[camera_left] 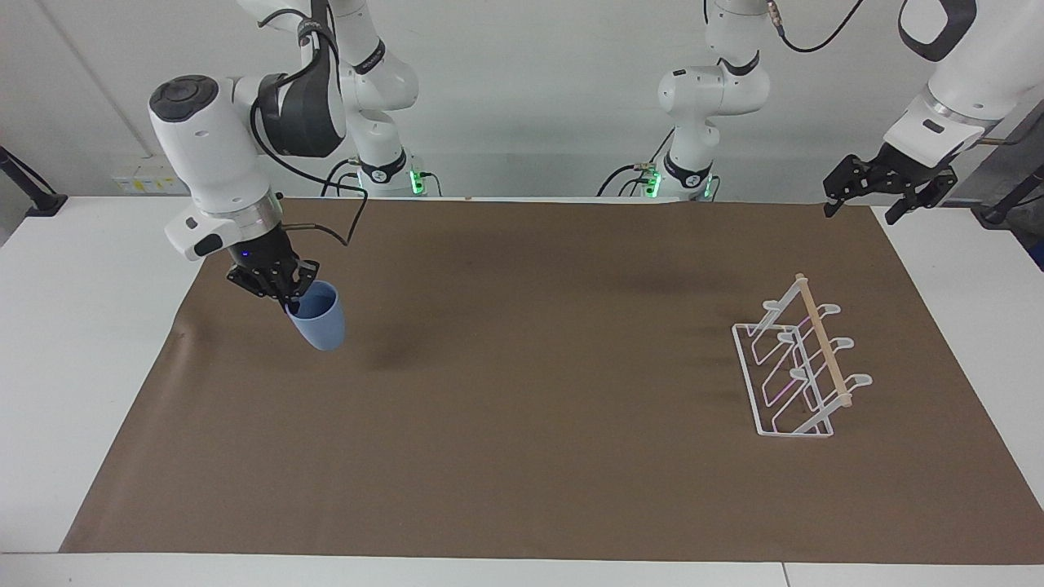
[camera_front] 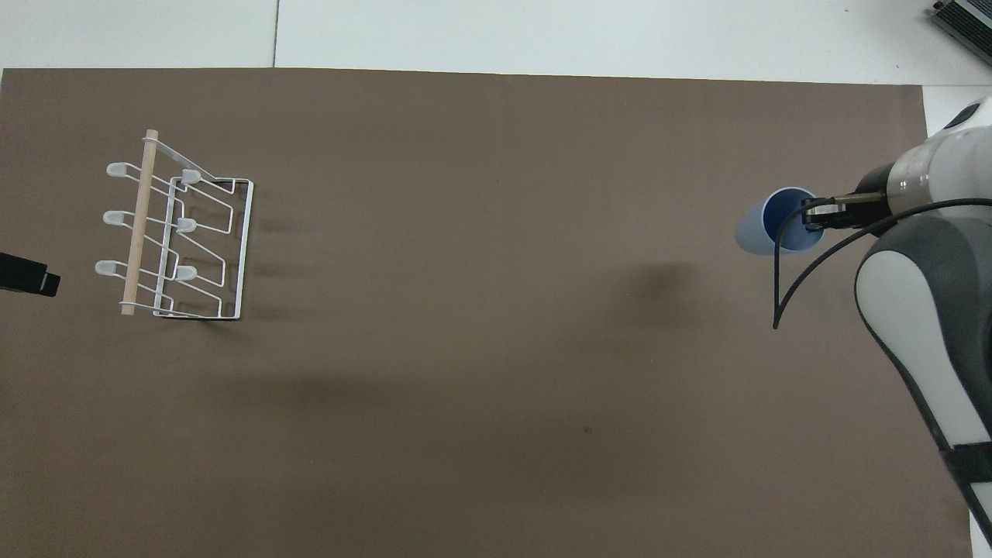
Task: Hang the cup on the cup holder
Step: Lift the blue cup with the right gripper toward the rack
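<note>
Light-blue cup (camera_left: 317,323), white wire cup holder (camera_left: 795,368) with pale wooden dowel (camera_left: 823,340), brown mat (camera_left: 522,456).

left end effector (camera_front: 31,274) cut by overhead edge, cup (camera_front: 767,225) rim partly hidden
</note>
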Motion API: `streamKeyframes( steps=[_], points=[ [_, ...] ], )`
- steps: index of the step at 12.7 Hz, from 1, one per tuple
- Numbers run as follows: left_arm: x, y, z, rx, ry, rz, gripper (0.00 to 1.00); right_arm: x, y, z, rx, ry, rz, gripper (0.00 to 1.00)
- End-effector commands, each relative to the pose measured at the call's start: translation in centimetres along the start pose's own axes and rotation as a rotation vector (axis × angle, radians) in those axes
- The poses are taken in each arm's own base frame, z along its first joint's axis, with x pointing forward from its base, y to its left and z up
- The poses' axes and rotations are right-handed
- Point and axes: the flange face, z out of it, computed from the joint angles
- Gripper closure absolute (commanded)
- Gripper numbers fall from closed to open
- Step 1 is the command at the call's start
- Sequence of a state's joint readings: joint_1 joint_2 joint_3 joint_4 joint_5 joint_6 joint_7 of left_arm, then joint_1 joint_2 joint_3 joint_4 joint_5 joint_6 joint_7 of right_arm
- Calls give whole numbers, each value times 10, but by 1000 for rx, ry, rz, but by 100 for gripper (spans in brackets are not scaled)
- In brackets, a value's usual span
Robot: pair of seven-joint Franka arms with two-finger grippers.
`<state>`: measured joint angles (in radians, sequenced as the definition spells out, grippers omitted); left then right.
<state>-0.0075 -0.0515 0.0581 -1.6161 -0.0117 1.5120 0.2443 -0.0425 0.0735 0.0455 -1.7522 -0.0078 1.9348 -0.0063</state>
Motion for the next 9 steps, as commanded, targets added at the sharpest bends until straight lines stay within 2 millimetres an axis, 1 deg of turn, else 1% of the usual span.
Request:
streamKeyframes(
  steps=[1,3,6,8,9],
  points=[
    [-12,-9,-1,10,-8,-24,0,-5,0,-25,-9,-11,1,100],
    [-11,-9,-2,13,2,-12,0,-16,-8,-40,-9,-32,-12,100],
    [-10,-10,-2,14,6,-15,0,-35,-30,-63,-10,-66,-48,100],
    [-10,-10,-2,14,6,-15,0,-46,-53,-75,-6,-79,-97,100],
    [-10,-11,-3,15,11,-18,0,-53,-75,-86,30,-66,-125,100]
  ],
)
